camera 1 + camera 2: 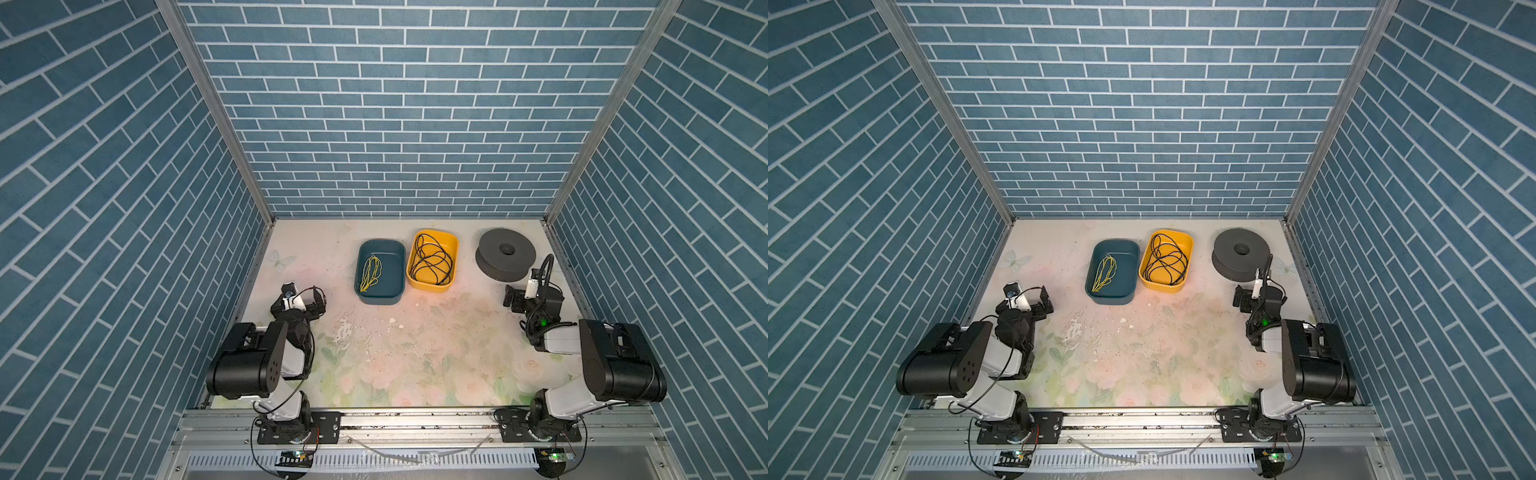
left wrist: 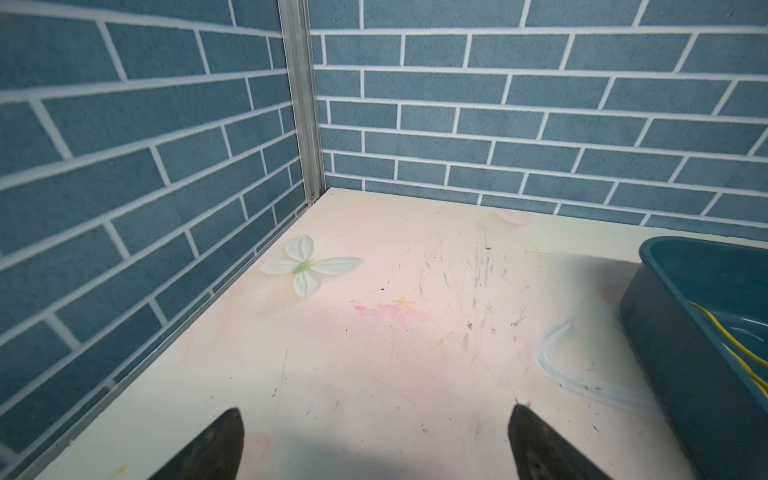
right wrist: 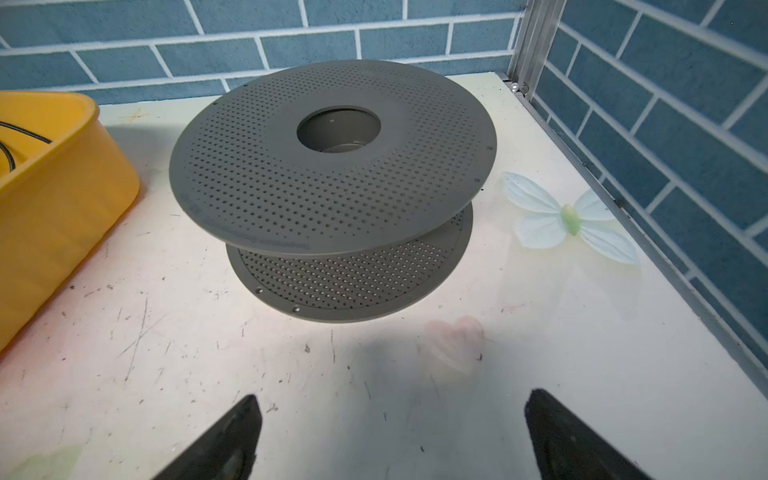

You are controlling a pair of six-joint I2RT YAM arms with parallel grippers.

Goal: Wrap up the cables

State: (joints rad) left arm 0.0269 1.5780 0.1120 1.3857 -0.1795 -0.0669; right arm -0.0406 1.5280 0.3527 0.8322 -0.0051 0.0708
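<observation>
Nothing begun: my left gripper (image 2: pixel 376 415) and right gripper (image 3: pixel 392 399) gape empty. Next I reach for the cables (image 1: pixel 432 259) in the far yellow bin (image 1: pixel 430 286).

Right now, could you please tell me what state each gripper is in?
Left gripper: open, holding nothing.
Right gripper: open, holding nothing.

Teal bin (image 2: pixel 681 353): cropped by frame edge, left wrist view.
Yellow bin (image 3: pixel 62 199): cropped, right wrist view; cables (image 3: pixel 7 158) mostly out of frame.
Spool (image 3: pixel 332 187): rim lettering illegible.
</observation>
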